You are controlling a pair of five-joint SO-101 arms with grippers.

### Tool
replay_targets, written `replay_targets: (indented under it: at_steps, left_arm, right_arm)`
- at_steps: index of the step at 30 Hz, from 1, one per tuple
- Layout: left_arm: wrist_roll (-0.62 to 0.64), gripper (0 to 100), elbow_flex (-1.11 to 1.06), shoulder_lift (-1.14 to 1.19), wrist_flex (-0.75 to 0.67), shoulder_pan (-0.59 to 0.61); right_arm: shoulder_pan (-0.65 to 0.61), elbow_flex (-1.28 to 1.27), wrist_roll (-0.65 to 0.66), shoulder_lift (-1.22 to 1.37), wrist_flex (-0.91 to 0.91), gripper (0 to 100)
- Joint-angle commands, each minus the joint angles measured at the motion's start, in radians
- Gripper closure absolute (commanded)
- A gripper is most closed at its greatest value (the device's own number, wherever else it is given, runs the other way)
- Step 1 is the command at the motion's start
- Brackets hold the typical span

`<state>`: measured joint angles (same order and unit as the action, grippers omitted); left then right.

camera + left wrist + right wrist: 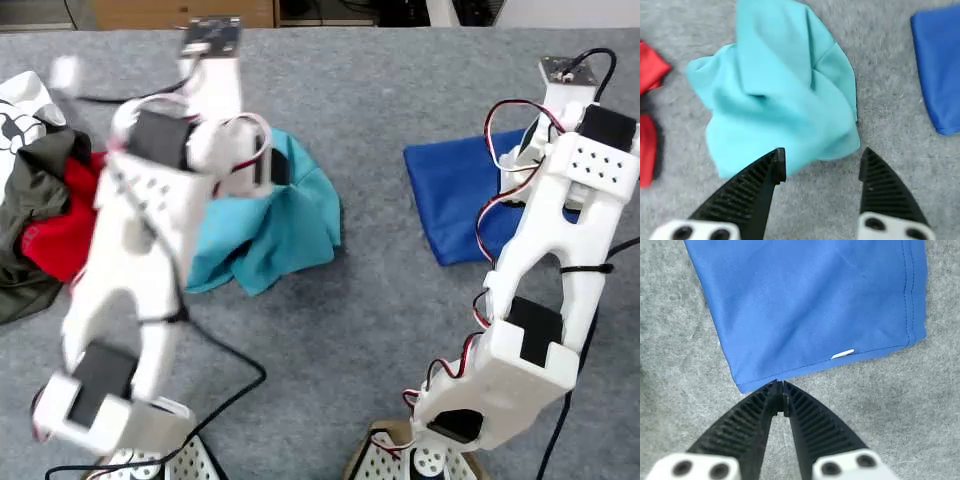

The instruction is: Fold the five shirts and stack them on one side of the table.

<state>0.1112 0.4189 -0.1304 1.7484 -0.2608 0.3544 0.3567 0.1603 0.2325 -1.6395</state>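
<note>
Lying in a bumpy heap, the teal shirt [290, 225] sits a little left of the middle of the high view, on the grey table [380, 300]. The left pincer [823, 157] hangs over one edge of that shirt. Its two black fingers [757, 185] are wide apart and hold nothing.

The blue shirt [450, 195] lies flat and folded in the upper right part of the high view, well apart from the teal one. The right pincer [780, 387] is at an edge of the blue shirt, near a corner. Its fingers are pressed tight together, tip to tip. No blue cloth is caught between them.

At the left edge of the high view is a pile of three more shirts. A red shirt [60, 235] lies near the teal one. A dark green shirt [25, 200] touches the red one. A white shirt [20, 110] with black marks is at the upper left.
</note>
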Motion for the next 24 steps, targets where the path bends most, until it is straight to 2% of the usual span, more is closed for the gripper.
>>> replay_targets:
  at_steps: [1, 3, 5, 7, 11, 14, 18, 21, 24]
  left_arm:
    - [0.009, 74, -0.132, -0.209, 0.009, 0.097]
    - [0.008, 74, -0.207, -0.3, 0.006, 0.187]
    - [0.008, 74, -0.292, -0.369, -0.02, 0.333]
    - [-0.017, 74, -0.405, -0.417, -0.1, 0.477]
    - [-0.1, 74, -0.683, -0.456, -0.354, 0.74]
    - [-0.138, 74, -0.896, -0.455, -0.635, 0.865]
    - [-0.206, 74, -1.197, -0.452, -1.049, 0.875]
    - [-0.262, 74, -1.395, -0.415, -1.326, 0.819]
    - [-0.264, 74, -1.441, -0.312, -1.441, 0.818]
  right_arm:
    - [-0.061, -0.024, 0.0, -0.054, 0.002, 99.4]
    - [-0.114, -0.047, 0.003, -0.061, 0.0, 99.3]
    - [-0.186, -0.064, 0.015, -0.061, 0.0, 99.3]
    - [-0.275, -0.073, 0.021, -0.061, 0.0, 99.3]
    - [-0.475, -0.067, 0.064, -0.061, 0.005, 99.3]
    - [-0.615, -0.067, 0.12, -0.053, 0.008, 99.3]
    - [-0.745, -0.071, 0.164, -0.051, 0.048, 98.1]
    - [-0.802, -0.074, 0.167, -0.05, 0.091, 89.2]
    - [-0.86, -0.074, 0.169, -0.048, 0.1, 79.1]
